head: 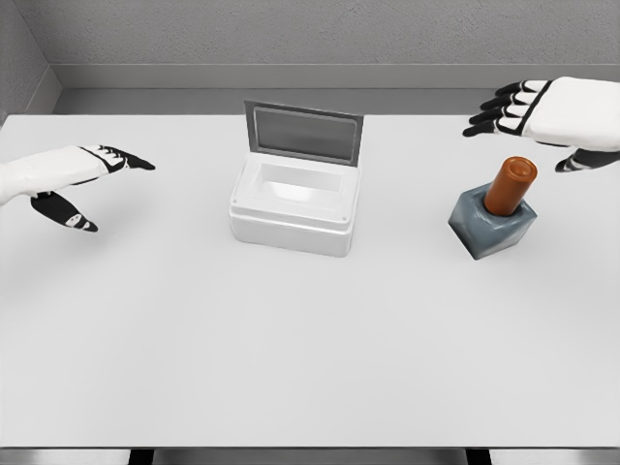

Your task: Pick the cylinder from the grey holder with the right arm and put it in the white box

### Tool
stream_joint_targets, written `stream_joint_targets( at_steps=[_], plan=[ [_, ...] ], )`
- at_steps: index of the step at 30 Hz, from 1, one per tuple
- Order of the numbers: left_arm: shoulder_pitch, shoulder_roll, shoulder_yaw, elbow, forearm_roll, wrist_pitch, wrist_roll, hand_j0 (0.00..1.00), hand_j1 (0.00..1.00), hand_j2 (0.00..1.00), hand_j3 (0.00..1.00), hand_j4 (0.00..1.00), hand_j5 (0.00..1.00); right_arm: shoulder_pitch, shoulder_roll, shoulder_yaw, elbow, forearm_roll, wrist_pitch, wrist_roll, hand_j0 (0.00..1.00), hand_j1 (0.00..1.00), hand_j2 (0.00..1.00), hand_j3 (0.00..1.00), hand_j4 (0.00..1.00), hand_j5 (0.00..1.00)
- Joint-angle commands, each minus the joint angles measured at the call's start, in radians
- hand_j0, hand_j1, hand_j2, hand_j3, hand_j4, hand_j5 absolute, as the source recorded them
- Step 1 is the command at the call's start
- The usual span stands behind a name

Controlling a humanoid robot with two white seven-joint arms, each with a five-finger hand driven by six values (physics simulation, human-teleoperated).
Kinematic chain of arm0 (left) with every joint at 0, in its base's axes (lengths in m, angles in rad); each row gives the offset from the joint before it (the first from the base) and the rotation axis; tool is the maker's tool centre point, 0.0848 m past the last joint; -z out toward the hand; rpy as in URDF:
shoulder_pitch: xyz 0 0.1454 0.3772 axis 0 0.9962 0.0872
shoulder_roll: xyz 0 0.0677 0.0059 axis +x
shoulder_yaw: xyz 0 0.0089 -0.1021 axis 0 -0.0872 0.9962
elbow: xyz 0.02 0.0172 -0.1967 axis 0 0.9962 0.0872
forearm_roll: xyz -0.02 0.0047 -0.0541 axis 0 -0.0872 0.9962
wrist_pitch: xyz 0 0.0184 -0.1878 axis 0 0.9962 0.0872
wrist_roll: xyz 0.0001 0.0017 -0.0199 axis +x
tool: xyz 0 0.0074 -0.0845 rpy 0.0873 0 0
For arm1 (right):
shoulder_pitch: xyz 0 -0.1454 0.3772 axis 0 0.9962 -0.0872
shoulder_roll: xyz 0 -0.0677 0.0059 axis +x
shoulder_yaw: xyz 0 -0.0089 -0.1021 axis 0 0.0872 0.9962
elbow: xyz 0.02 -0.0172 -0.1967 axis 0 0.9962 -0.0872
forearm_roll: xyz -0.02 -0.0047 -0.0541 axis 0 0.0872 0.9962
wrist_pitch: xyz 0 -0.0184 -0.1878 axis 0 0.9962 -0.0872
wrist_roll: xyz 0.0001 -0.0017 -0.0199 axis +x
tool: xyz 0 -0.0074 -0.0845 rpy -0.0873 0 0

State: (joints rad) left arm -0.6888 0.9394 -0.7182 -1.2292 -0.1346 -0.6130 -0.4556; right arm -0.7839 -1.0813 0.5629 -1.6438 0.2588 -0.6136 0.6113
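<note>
Cylinder sits untouched in the grey holder, right hand hovering above it spread open and empty, white box waiting with nothing in it.

The left robot hand and right robot hand share one look: smooth white shells over palm and forearm, with black segmented fingers carrying small white patches at the joints.
</note>
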Motion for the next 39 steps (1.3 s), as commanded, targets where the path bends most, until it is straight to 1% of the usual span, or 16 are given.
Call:
stream_joint_targets(
  at_steps=[1, 4, 5, 7, 8, 9, 10, 11, 12, 13, 15, 19, 25, 27, 30, 39],
  plan=[
    [-0.001, -0.001, 0.000, 0.000, 0.007, 0.002, 0.000, 1.00, 1.00, 1.00, 1.00, 1.00, 1.00, 0.000, 0.000, 0.000, -0.002, -0.004, 0.003, 0.000, 1.00, 1.00, 1.00, 1.00, 1.00, 1.00],
    [-0.002, -0.004, -0.007, 0.000, 0.016, 0.002, 0.003, 1.00, 1.00, 1.00, 1.00, 1.00, 1.00, 0.000, 0.000, 0.000, -0.004, -0.004, 0.003, 0.000, 1.00, 1.00, 1.00, 1.00, 1.00, 1.00],
    [-0.002, -0.007, -0.018, 0.016, 0.072, 0.002, 0.002, 1.00, 1.00, 1.00, 1.00, 1.00, 1.00, 0.000, -0.002, 0.000, -0.005, -0.004, 0.003, 0.000, 1.00, 1.00, 1.00, 1.00, 1.00, 1.00],
    [-0.014, -0.016, -0.072, 0.045, 0.208, 0.002, -0.002, 1.00, 1.00, 1.00, 1.00, 1.00, 1.00, 0.005, -0.006, 0.029, -0.010, -0.004, 0.003, 0.000, 1.00, 1.00, 1.00, 1.00, 1.00, 1.00],
    [-0.024, -0.057, -0.078, 0.039, 0.248, 0.002, -0.009, 1.00, 1.00, 1.00, 1.00, 1.00, 1.00, 0.005, -0.006, 0.061, -0.010, -0.004, 0.003, 0.000, 1.00, 1.00, 1.00, 1.00, 1.00, 1.00],
    [-0.031, -0.088, -0.078, 0.039, 0.346, 0.002, -0.087, 1.00, 1.00, 1.00, 1.00, 1.00, 1.00, 0.005, -0.005, 0.092, -0.011, -0.003, 0.003, 0.000, 1.00, 1.00, 1.00, 1.00, 1.00, 1.00],
    [-0.032, -0.094, -0.078, 0.040, 0.496, 0.002, -0.155, 1.00, 1.00, 1.00, 1.00, 1.00, 1.00, 0.006, -0.005, 0.094, -0.013, -0.004, 0.003, 0.000, 1.00, 1.00, 1.00, 1.00, 1.00, 1.00],
    [-0.044, -0.117, -0.076, 0.042, 0.619, 0.002, -0.155, 1.00, 1.00, 1.00, 1.00, 1.00, 1.00, 0.005, -0.006, 0.094, -0.013, -0.004, 0.003, 0.000, 1.00, 1.00, 1.00, 1.00, 1.00, 1.00],
    [-0.078, -0.159, -0.073, 0.050, 0.691, 0.054, -0.155, 1.00, 1.00, 1.00, 1.00, 1.00, 1.00, 0.006, -0.006, 0.094, -0.013, -0.004, 0.003, 0.000, 1.00, 1.00, 1.00, 1.00, 1.00, 1.00],
    [-0.089, -0.188, -0.070, 0.054, 0.711, 0.179, -0.155, 1.00, 1.00, 1.00, 1.00, 1.00, 1.00, 0.008, -0.006, 0.094, -0.011, -0.003, 0.003, 0.000, 1.00, 1.00, 1.00, 1.00, 1.00, 1.00],
    [-0.089, -0.225, -0.069, 0.123, 0.783, 0.233, -0.155, 1.00, 1.00, 1.00, 1.00, 1.00, 1.00, 0.011, -0.006, 0.095, -0.008, -0.003, 0.003, 0.000, 1.00, 1.00, 1.00, 1.00, 1.00, 1.00],
    [-0.084, -0.267, -0.067, 0.175, 0.770, 0.228, -0.155, 1.00, 1.00, 1.00, 1.00, 1.00, 1.00, 0.012, 0.006, 0.109, 0.045, 0.023, 0.003, 0.000, 1.00, 1.00, 1.00, 1.00, 1.00, 1.00],
    [-0.095, -0.286, -0.066, 0.224, 0.768, 0.225, -0.155, 1.00, 1.00, 1.00, 1.00, 1.00, 1.00, 0.002, 0.089, 0.109, 0.124, 0.069, 0.003, 0.000, 1.00, 1.00, 1.00, 1.00, 1.00, 1.00],
    [-0.081, -0.287, -0.066, 0.253, 0.718, 0.197, -0.155, 1.00, 1.00, 1.00, 1.00, 1.00, 1.00, 0.002, 0.090, 0.111, 0.153, 0.073, 0.003, 0.000, 1.00, 1.00, 1.00, 1.00, 1.00, 1.00],
    [-0.083, -0.284, -0.066, 0.272, 0.655, 0.193, -0.155, 1.00, 1.00, 1.00, 1.00, 1.00, 1.00, 0.003, 0.089, 0.117, 0.163, 0.083, 0.003, 0.000, 1.00, 1.00, 1.00, 1.00, 1.00, 1.00],
    [-0.095, -0.275, -0.066, 0.277, 0.665, 0.191, -0.155, 1.00, 1.00, 1.00, 1.00, 1.00, 1.00, 0.003, 0.103, 0.135, 0.202, 0.117, 0.003, 0.000, 1.00, 1.00, 1.00, 1.00, 1.00, 1.00]
  ],
)
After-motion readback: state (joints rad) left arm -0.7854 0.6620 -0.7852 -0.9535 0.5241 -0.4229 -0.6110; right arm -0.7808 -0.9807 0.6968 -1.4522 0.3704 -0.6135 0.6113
